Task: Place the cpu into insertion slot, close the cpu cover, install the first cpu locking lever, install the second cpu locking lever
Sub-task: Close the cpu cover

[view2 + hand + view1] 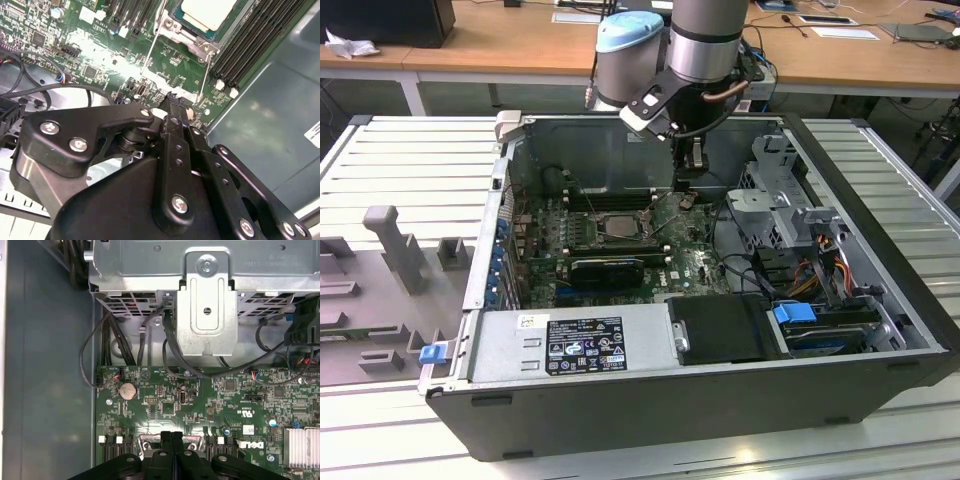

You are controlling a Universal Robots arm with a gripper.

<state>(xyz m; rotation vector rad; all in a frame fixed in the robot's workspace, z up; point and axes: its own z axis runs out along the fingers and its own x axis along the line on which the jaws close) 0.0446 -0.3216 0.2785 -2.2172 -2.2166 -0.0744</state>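
The cpu (207, 10) is a pale silver-beige chip lying flat in the insertion slot (620, 226) on the green motherboard. The silvery cpu cover (199, 46) frames the chip's edges and looks lowered around it. Two thin wire levers (151, 47) (204, 80) stand up from the socket's sides toward the camera. My gripper (175, 100) hangs above the board beside the socket, on the exterior view's right of it (686, 190). Its black fingers (171, 440) are pressed together, shut, with nothing visible between them. One lever's end sits close to the fingertips; contact cannot be made out.
Long black memory slots (250, 37) flank the socket. A metal drive cage (207, 305) and black cables (165, 345) lie beyond the board's edge. A black card (605, 268) and the power supply (570, 340) sit nearer the case front. Grey case walls (270, 125) enclose everything.
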